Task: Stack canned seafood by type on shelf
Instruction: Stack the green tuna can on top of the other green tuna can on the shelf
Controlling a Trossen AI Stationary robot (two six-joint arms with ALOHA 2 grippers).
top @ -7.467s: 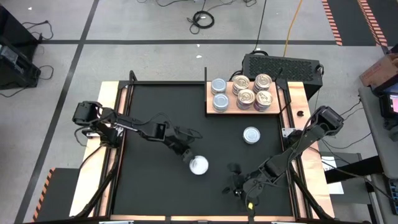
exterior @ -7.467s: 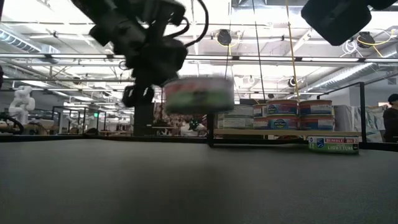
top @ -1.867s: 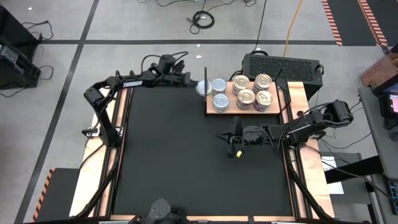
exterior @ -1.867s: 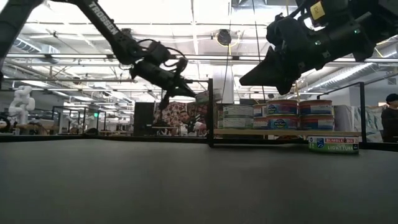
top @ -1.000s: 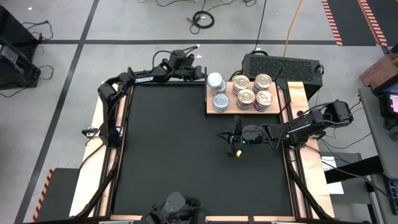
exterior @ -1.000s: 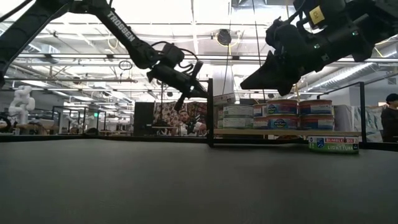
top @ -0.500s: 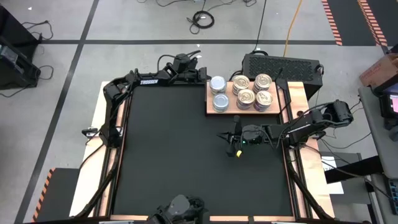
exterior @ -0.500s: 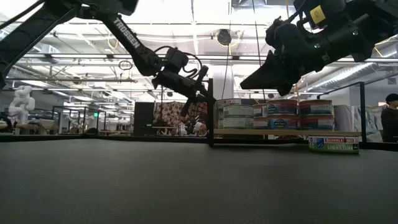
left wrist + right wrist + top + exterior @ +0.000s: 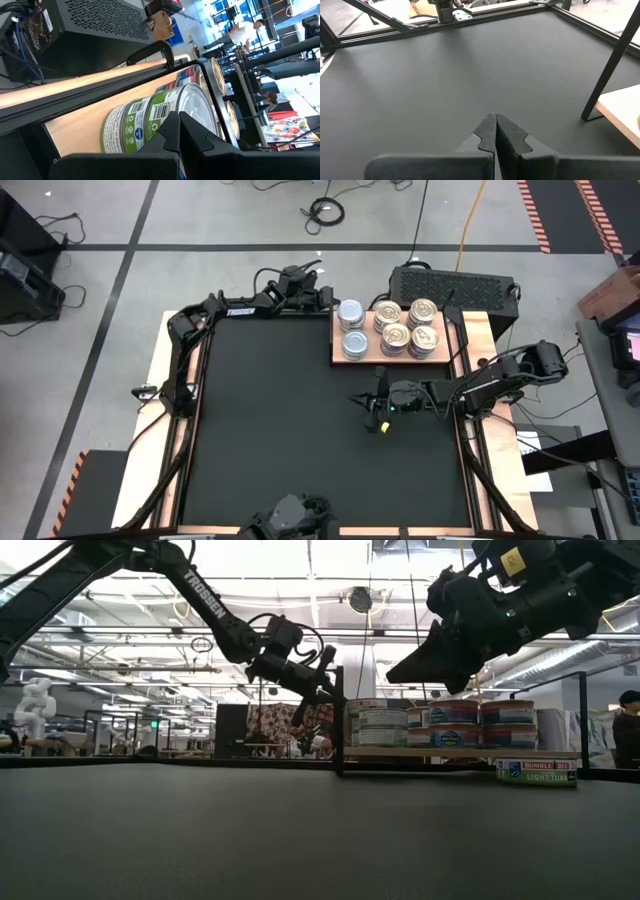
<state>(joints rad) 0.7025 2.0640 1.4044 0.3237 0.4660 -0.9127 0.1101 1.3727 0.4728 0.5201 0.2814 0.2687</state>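
Note:
The shelf [image 9: 400,359] is a light wood board at the mat's far right. On it stand tins of canned seafood: silver-topped ones [image 9: 350,313] [image 9: 354,343] at its left end and several gold-topped ones [image 9: 396,335] to their right. My left gripper [image 9: 328,298] is shut, and it sits level at the shelf's far left corner, beside the far silver-topped tin [image 9: 150,120]. My right gripper [image 9: 356,397] is shut and hangs above the mat near the shelf's front edge. It points toward the table's left and holds nothing. My left gripper's shut fingertips [image 9: 176,122] stand against the side wall of the far silver-topped tin, just below its top rim [image 9: 192,107]. They come level from the table's left. I cannot tell whether they touch the tin. The tin stands upright on the shelf.
One more tin [image 9: 535,772] lies on the black mat [image 9: 270,430] in front of the shelf; in the high view my right arm covers it. A thin black post [image 9: 330,308] stands at the shelf's left edge. A black vented box [image 9: 450,283] sits behind the shelf.
My left gripper, still shut, has hardly moved and stays beside the shelf's far left tin.

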